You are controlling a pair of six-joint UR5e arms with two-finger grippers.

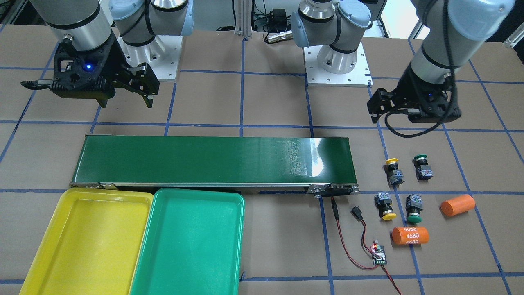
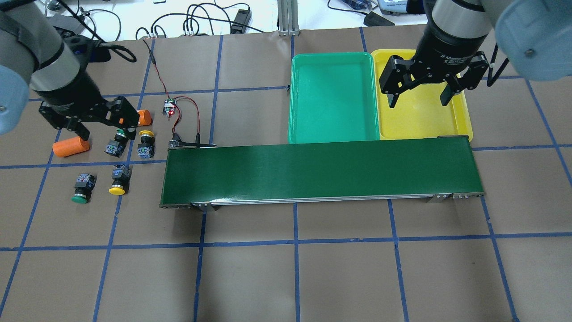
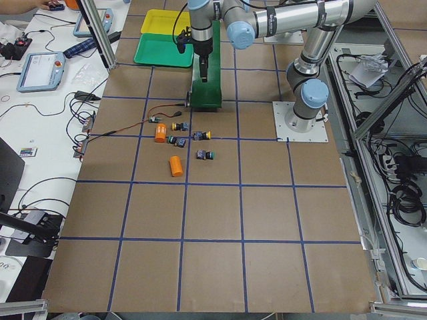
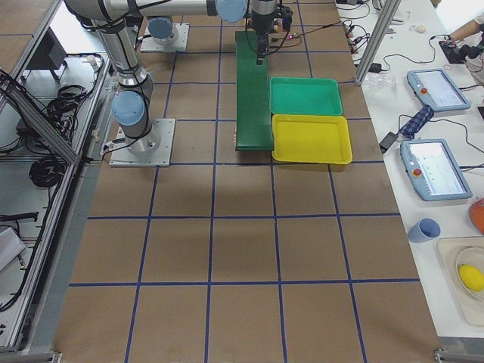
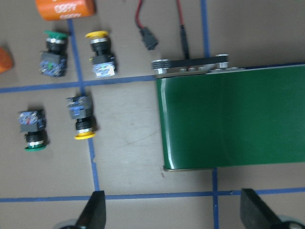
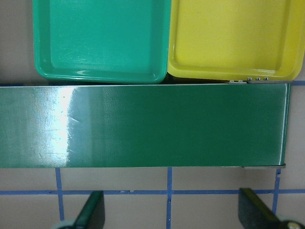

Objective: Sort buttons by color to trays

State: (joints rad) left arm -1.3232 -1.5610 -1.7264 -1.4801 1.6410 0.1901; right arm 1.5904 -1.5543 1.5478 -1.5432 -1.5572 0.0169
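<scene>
Bright, even light from above fills every view, and shadows are faint and soft-edged. Ahead of the jaws of the right gripper (image 6: 169, 198), toward their left side in the wrist view, a white glare streak washes out the belt (image 6: 143, 125). The green tray (image 6: 100, 43) beyond shows a softer sheen. Ahead and left of the jaws of the left gripper (image 5: 171, 195), the buttons (image 5: 85, 117) and the orange cylinder (image 5: 66, 8) are blurred. Both grippers' fingers (image 5: 94, 212) look dark and out of focus at the frame bottom.
</scene>
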